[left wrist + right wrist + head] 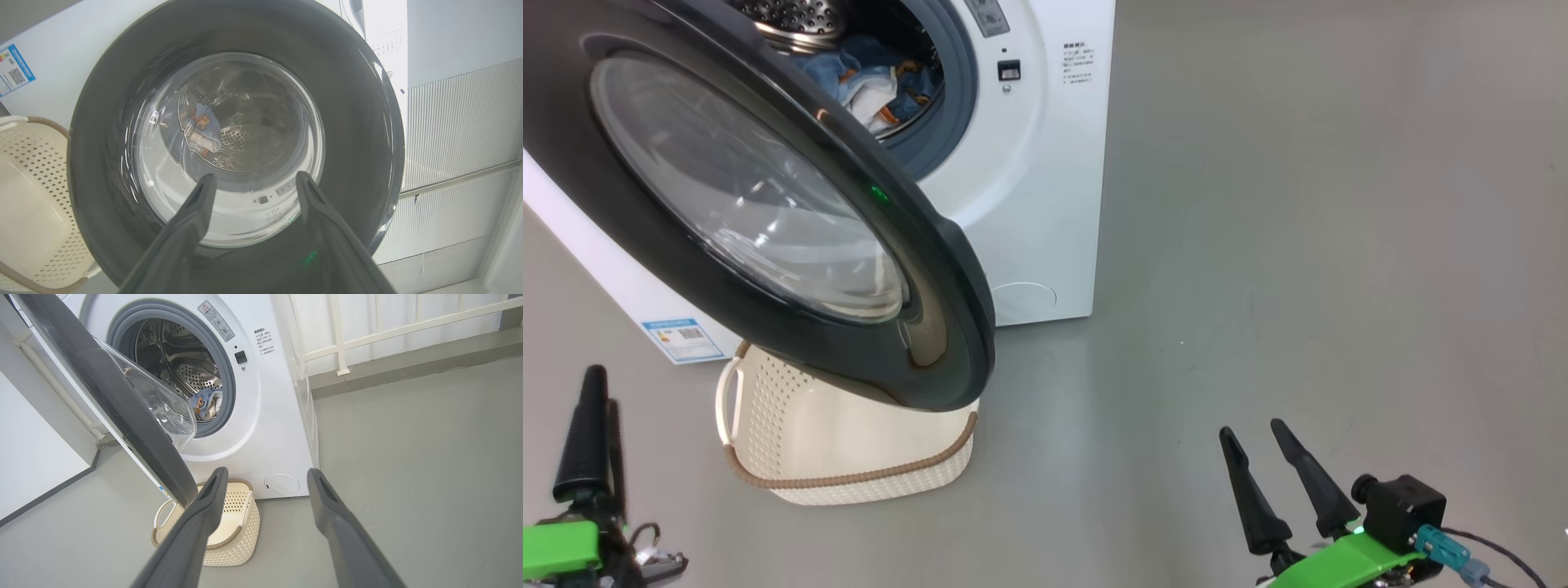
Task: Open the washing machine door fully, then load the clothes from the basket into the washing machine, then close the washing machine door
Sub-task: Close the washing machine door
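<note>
The washing machine [1045, 204] stands ahead with its door [931, 269] swung partway out over the basket [849, 478]. The clothes [874, 82] lie inside the steel drum. Bare cream plastic is all that shows inside the basket. My left gripper [602, 388] is at the lower left, open and holding nothing. In the left wrist view the left gripper [255, 179] faces the door [359, 122] from outside, and the clothes [202, 126] show through the glass. My right gripper [1250, 426] is open and holds nothing, well to the right of the machine. The right wrist view looks past the right gripper [267, 473] at the door [122, 412], clothes [204, 402] and basket [237, 551].
Grey floor [1298, 245] stretches to the right of the machine. A white railing [388, 330] and a raised ledge run behind it. A white wall [36, 457] stands on the far side of the door. A ribbed white panel [457, 134] rises beside the machine.
</note>
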Robot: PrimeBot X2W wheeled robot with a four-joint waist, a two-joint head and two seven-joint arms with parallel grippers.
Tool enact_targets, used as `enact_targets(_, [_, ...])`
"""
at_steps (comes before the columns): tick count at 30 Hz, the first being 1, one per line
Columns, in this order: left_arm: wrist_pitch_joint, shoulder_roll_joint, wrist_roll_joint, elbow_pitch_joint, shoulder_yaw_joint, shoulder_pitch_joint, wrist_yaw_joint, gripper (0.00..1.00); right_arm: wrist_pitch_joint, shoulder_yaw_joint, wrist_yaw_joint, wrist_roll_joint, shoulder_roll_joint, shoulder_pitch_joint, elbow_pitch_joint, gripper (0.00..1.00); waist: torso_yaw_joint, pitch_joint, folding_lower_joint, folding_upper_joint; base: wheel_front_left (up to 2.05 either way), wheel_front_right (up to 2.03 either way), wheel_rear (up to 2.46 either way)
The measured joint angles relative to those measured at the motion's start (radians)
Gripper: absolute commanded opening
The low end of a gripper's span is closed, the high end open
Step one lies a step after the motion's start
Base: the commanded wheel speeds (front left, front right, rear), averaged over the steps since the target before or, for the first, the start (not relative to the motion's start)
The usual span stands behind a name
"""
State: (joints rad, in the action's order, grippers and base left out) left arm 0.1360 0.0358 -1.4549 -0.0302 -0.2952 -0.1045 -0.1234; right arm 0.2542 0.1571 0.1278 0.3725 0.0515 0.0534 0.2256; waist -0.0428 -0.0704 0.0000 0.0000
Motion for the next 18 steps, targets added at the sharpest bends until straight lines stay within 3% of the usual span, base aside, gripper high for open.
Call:
enact_targets(9, [-0.281, 0.135, 0.258, 0.029, 0.18, 0.081, 0.0, 1.0, 0.0, -0.002, 0.0, -0.002, 0.0, -0.018, -0.006, 1.0, 0.008, 0.018, 0.0, 0.0, 0.0, 0.0, 0.0])
enact_targets(12, [-0.375, 0.219, 0.384, 0.011, 0.259, 0.098, 0.0, 1.0, 0.0, -0.001, 0.0, -0.002, 0.0, -0.02, -0.008, 1.0, 0.013, 0.024, 0.0, 0.0, 0.0, 0.0, 0.0])
enact_targets(18, [-0.39, 0.229, 0.57, 0.0, 0.24, 0.103, 0.0, 1.0, 0.0, -0.002, 0.0, -0.005, 0.0, -0.024, -0.012, 1.0, 0.018, 0.024, 0.0, 0.0, 0.0, 0.0, 0.0])
